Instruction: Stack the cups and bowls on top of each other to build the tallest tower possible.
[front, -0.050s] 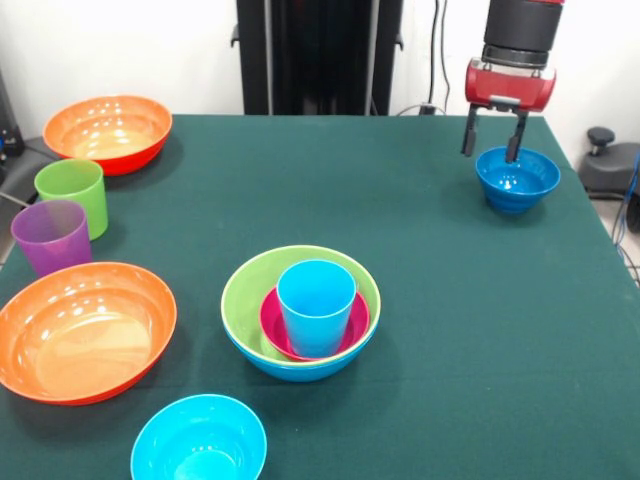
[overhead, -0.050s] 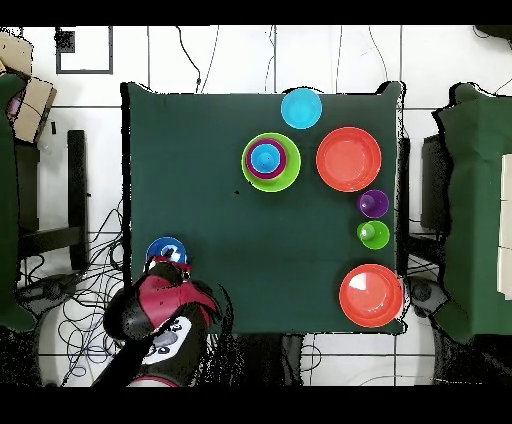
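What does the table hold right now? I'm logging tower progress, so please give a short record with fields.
tower: light blue cup in magenta bowl, inside lime green bowl on blue bowl
tool: open, fingers above the dark blue bowl rim
loose cups: lime green cup, purple cup, side by side
loose bowls: two orange bowls, cyan bowl
table: green cloth
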